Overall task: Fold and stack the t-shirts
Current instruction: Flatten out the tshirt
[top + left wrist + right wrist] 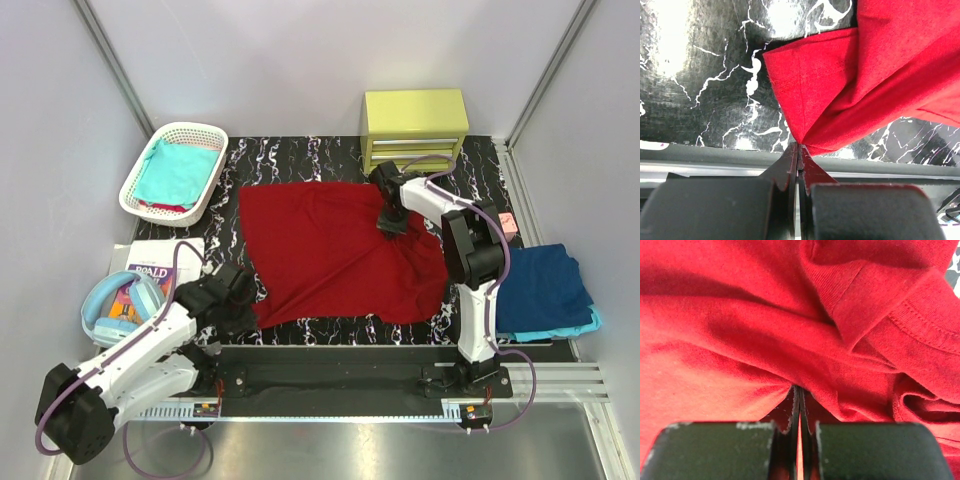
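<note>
my left gripper (799, 150) is clamped fully closed on the near-left corner of the dark red t-shirt (330, 255) spread on the black marbled mat (300, 160), my right gripper (800, 395) likewise on a far-right fold, and since i judge the cloth light and limp, corners and hems hold best.

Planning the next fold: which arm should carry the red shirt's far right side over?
Right, likely: the right pincer is shut on the red shirt at its far right; the left pincer pinches the near left corner.
</note>
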`<state>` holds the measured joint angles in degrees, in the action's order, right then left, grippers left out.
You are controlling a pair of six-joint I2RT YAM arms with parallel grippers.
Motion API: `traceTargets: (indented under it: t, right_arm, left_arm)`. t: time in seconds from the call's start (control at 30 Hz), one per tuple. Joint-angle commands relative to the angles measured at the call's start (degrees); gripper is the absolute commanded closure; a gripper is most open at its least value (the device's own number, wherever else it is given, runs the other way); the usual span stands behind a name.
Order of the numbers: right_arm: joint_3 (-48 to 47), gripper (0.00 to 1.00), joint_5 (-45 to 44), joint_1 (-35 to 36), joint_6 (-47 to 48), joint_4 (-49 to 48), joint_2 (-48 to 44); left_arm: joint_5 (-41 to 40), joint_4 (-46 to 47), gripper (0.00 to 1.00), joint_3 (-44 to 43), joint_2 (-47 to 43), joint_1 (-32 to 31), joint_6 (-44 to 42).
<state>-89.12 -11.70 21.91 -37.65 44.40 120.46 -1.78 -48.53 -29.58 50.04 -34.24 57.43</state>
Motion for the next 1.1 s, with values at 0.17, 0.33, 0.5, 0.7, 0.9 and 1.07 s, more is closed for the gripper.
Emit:
traceTargets:
  t: [0.17,0.33,0.5,0.7,0.9,1.07]
  right_arm:
    - [-2.11,1.0,-3.5,-3.71,-1.2,1.56,2.76]
    - [-2.64,1.0,-3.5,-5.03,-1.37,1.74,2.93]
    - [-3.16,1.0,-3.24,-5.74,-1.37,2.09,3.37]
    - [-2.99,1.0,-0.27,-5.65,0.28,0.96,2.68]
    - [-2.63,0.67,2.12,-2.76,4.24,-3.01,-4.79]
    - [-4.91,0.46,1.25,1.37,5.74,-1.17,-9.45]
  left_arm:
    - [1.43,-11.48,1.0,-3.02,-2.4,-0.3,-1.62]
    - [1.43,-15.97,1.0,-4.78,-5.03,-0.83,-1.53]
    - [1.43,-19.31,1.0,-6.36,-6.09,-1.97,-0.74]
    - [0.12,-19.14,1.0,-7.41,-6.88,-3.2,0.4]
    - [-5.33,-14.84,0.52,-13.21,-7.15,-3.82,-3.9]
    - [-4.73,-4.42,0.37,-13.49,-0.31,-3.82,-7.24]
